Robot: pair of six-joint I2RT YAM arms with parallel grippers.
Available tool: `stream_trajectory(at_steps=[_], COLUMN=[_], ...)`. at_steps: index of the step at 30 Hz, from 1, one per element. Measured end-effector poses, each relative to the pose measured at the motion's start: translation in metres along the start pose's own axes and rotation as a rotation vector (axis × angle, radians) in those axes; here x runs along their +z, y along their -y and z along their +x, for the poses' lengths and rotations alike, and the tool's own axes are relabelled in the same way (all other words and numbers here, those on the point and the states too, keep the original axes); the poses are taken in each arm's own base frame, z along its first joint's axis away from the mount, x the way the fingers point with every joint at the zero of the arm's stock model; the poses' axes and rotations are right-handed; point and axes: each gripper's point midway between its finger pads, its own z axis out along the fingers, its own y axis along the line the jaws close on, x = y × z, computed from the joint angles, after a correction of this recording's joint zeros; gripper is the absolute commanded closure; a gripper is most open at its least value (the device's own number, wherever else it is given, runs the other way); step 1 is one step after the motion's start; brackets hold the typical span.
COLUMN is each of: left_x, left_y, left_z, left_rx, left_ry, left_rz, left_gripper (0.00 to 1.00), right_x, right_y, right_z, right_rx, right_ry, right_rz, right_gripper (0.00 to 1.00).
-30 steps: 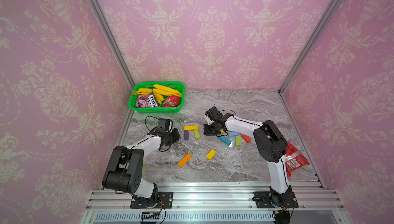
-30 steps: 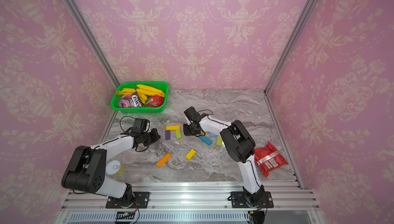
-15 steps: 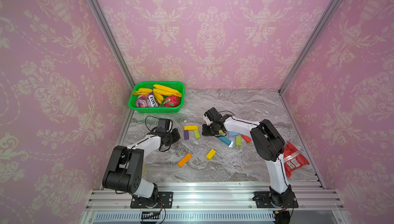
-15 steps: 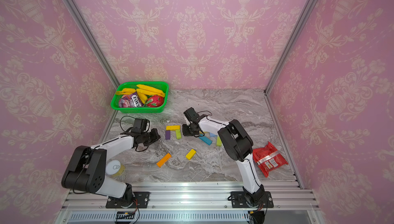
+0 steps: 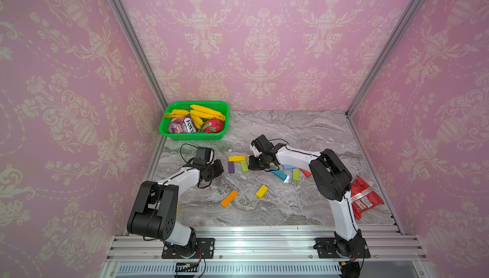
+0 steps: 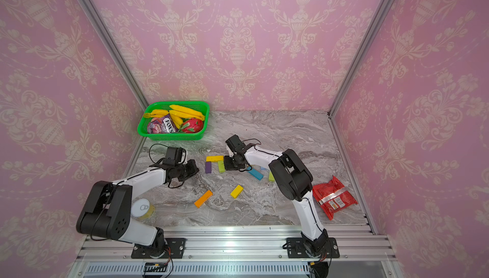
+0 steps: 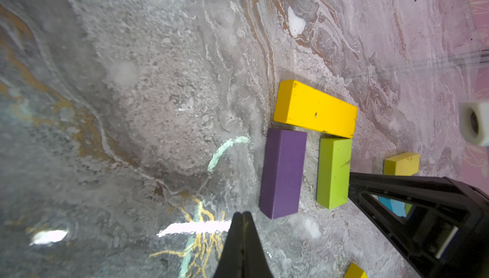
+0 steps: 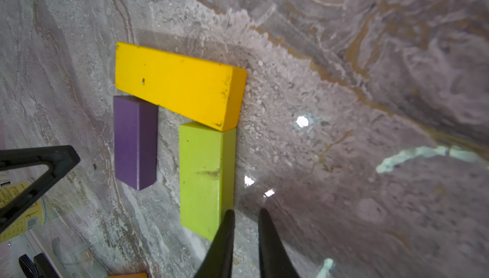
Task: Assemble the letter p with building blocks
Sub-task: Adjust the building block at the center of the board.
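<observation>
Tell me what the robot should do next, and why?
Probably draw the right gripper back toward the teal block: its jaws are empty, and the yellow block, purple block and lime green block form an arch with no bottom bar.

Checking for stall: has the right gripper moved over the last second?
Yes, slightly: the right gripper has edged toward the lime green block, which stayed put.

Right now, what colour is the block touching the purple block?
Yellow flat rectangular block, clearest in right wrist view.
</observation>
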Motion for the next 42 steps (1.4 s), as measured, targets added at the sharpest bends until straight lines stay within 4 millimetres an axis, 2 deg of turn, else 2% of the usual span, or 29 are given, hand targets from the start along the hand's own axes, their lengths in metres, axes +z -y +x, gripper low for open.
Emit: stream_trajectory(at_steps=[31,37,42], left_x=[0.000,0.000,0.003], left_y=[0.000,0.000,0.000], left_z=[0.000,0.000,0.003], left_rx=[0.000,0.002,0.000], left_ry=[0.000,0.000,-0.015], left_rz=[0.000,0.000,0.011], left_gripper=[1.00,1.00,1.00], right_x=[0.002,-0.008,-0.024], right_y=[-0.003,0.005,-0.005], right_z=[0.001,0.004,0.002], right_rx=[-0.004,-0.006,-0.028], right_ry=[0.002,0.010,0.030], right_rz=[0.009,0.070,0.065], right_gripper=[0.78,0.78,0.78])
